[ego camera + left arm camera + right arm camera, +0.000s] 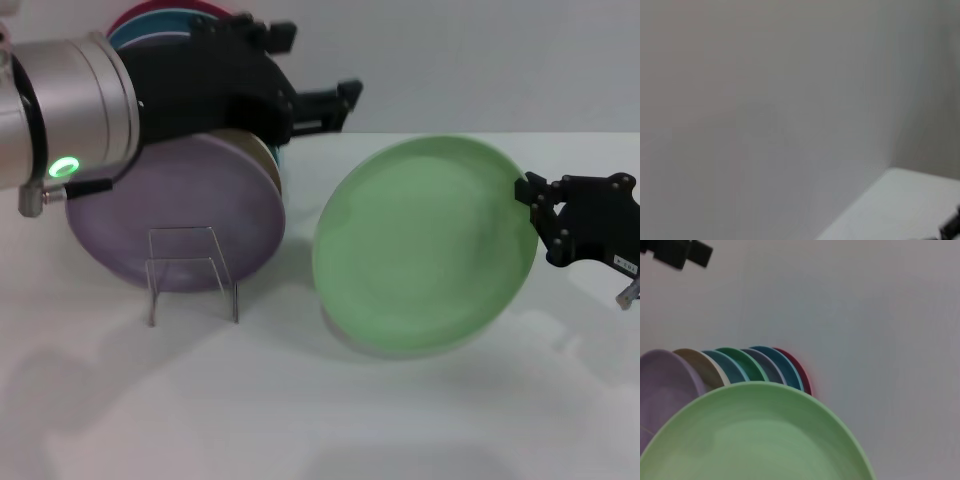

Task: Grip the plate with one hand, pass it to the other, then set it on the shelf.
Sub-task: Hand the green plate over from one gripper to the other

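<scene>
Far left: left gripper (pixel 345 100), black, two-fingered, on a thick silver arm (pixel 70 100) with a green glowing ring, reaching rightward above a row of standing plates. Fingers showing only from the side, closely stacked; spread, not pressed together. Holding nothing visible.

Left of centre: row of plates (pixel 175 215) leaning on edge, lilac-purple one nearest, cream, teal and red rims showing behind. From the right wrist view, same row (pixel 735 367) fanning out as lilac, cream, teal, dark green, grey-blue, blue and red edges.

Just in front of the lilac plate: rack (pixel 190 272), small, clear, thin bent upright frames, standing on the white table (pixel 300 420), carrying nothing.

Centre to right: light-green plate (pixel 425 245), round, shallow, matte, tilting steeply with its face toward the camera, lower rim close to the table and casting a shadow beneath; touching or just raised, cannot tell. Sitting right of the rack and well apart from it. Filling the near part of the right wrist view (pixel 757 435).

Far right: right gripper (pixel 530 205), black, pinching the plate's right rim, fingers clamping the edge.

Left wrist view: showing blank wall and a corner of the table (pixel 900 205).
</scene>
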Available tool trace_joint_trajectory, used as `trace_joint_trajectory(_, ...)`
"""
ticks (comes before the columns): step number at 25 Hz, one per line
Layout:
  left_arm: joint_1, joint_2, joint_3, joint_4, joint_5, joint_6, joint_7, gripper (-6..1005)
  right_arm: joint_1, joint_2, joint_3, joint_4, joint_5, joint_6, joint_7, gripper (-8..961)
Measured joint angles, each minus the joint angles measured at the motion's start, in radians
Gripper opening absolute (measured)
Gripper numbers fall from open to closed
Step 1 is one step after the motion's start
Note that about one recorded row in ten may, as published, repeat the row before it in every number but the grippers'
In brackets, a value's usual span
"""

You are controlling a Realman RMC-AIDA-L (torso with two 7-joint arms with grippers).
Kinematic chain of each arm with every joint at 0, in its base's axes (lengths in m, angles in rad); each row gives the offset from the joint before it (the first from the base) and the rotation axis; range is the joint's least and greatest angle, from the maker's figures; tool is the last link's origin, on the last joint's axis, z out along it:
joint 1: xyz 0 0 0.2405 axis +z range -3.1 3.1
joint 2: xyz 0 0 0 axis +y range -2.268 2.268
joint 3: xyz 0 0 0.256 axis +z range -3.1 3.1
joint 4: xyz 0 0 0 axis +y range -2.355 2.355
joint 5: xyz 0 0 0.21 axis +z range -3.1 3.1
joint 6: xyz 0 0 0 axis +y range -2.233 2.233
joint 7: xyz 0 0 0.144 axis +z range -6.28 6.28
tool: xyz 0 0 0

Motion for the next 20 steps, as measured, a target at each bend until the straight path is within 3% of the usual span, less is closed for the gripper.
trace_joint_trajectory(10,-0.013,-0.006,0.198,0.058,0.168,0.093,0.001,740,0.021,-0.002,0.013,-0.009,0.004,0.065,0.003,16)
trace_joint_trajectory(20,-0.028,-0.006,0.231,0.112,0.221,0.133,-0.002,729,0.005,0.000,0.033,0.001,0.028,0.151,0.013,17)
